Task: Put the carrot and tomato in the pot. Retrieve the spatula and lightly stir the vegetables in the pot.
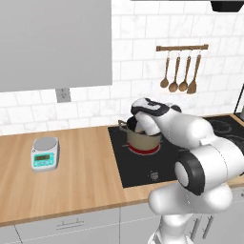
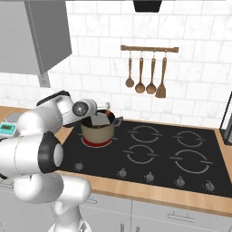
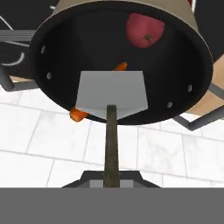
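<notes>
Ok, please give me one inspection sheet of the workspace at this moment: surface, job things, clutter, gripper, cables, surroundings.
Surface: wooden counter with black cooktop set in it.
Job's things: pot on a burner glowing red; tomato and carrot inside it; spatula blade over the carrot.
Clutter: kitchen scale on the counter.
Gripper: gripper over the pot, shut on the spatula's handle.
Cables: nothing seen.
Surroundings: white tiled wall, wooden utensils on a rail, grey cabinet.
</notes>
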Controlling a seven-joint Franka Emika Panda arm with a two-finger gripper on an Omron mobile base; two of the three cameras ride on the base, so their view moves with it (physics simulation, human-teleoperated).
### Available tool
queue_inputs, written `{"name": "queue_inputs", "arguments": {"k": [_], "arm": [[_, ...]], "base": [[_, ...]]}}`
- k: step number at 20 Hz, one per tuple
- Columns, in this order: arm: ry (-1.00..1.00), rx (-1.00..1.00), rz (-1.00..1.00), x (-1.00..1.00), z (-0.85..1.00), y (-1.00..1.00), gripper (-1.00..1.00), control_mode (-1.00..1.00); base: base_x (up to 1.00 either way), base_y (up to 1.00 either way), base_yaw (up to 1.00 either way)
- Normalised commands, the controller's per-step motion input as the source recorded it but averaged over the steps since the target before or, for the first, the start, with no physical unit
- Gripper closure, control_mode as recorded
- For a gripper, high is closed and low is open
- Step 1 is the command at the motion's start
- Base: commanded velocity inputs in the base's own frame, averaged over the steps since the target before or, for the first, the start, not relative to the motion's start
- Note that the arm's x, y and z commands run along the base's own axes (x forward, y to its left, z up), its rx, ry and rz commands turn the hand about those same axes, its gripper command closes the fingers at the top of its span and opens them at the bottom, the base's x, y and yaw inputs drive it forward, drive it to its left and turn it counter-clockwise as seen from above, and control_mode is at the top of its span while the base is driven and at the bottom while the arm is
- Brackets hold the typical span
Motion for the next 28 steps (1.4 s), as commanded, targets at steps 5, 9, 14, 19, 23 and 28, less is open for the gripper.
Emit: {"name": "queue_inputs", "arguments": {"k": [5,9,14,19,23,28], "arm": [[-0.14,0.00,0.06,0.00,0.13,0.00,1.00,-1.00],[-0.01,0.00,0.08,-0.16,0.02,0.00,1.00,-1.00],[-0.11,0.00,0.10,-0.86,0.44,0.00,1.00,-1.00],[-0.16,0.00,0.09,-0.12,0.42,-0.01,1.00,-1.00],[0.00,-0.02,0.09,0.57,0.00,-0.04,1.00,-1.00],[0.03,-0.04,0.03,0.34,-0.22,-0.04,1.00,-1.00]], "base": [[0.00,0.00,0.00],[0.00,0.00,0.00],[0.00,0.00,0.00],[0.00,0.00,0.00],[0.00,0.00,0.00],[0.00,0.00,0.00]]}}
